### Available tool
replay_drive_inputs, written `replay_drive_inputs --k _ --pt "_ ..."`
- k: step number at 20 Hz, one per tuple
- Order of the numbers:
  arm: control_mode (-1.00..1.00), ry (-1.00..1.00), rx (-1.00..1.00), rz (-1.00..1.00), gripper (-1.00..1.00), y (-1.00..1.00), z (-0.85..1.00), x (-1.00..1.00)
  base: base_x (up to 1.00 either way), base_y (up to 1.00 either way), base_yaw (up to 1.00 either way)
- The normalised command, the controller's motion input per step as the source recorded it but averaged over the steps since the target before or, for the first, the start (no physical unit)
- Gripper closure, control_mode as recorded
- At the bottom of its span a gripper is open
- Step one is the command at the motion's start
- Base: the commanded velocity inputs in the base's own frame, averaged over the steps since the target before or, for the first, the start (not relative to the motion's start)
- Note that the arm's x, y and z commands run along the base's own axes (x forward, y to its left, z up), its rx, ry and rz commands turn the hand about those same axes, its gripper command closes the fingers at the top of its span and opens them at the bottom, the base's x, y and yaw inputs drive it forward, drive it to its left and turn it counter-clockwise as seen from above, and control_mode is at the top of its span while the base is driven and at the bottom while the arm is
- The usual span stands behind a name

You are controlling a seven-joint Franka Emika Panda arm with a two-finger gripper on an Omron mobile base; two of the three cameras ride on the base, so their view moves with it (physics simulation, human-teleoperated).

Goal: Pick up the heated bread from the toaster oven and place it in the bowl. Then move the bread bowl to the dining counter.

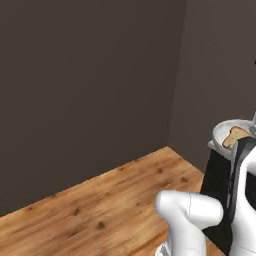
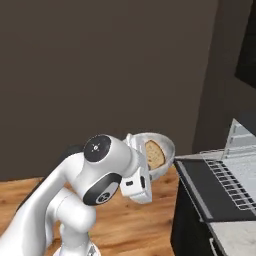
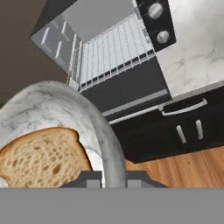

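Nearby, toaster oven [image 3: 118, 57] door open beside bowl [image 3: 52, 105].

A brown wooden floor [image 1: 100, 205] with dark knots runs up to a plain dark wall [image 1: 85, 75]. Black cabinet fronts [image 3: 175, 131] with long silver handles [image 3: 183, 107] stand under a white marbled surface [image 3: 197, 48].

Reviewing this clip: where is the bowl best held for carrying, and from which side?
By its rim, as here: the gripper is shut on the bowl's thin raised edge, one finger inside, one outside, beside the bread, coming from the side, with the bowl tipped.
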Motion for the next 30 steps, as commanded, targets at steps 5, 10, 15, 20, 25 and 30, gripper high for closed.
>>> replay_drive_inputs --k 5,10,15,20,25,30 --pt "1.00 0.00 0.00 0.00 1.00 0.00 0.00 0.00 0.00 0.00 1.00" --pt "1.00 0.00 0.00 0.00 1.00 0.00 0.00 0.00 0.00 0.00 1.00" --pt "1.00 0.00 0.00 0.00 1.00 0.00 0.00 0.00 0.00 0.00 0.98" --pt "1.00 0.00 0.00 0.00 1.00 0.00 0.00 0.00 0.00 0.00 0.88" --pt "1.00 0.00 0.00 0.00 1.00 0.00 0.00 0.00 0.00 0.00 0.89" --pt "1.00 0.00 0.00 0.00 1.00 0.00 0.00 0.00 0.11 0.00 0.85"
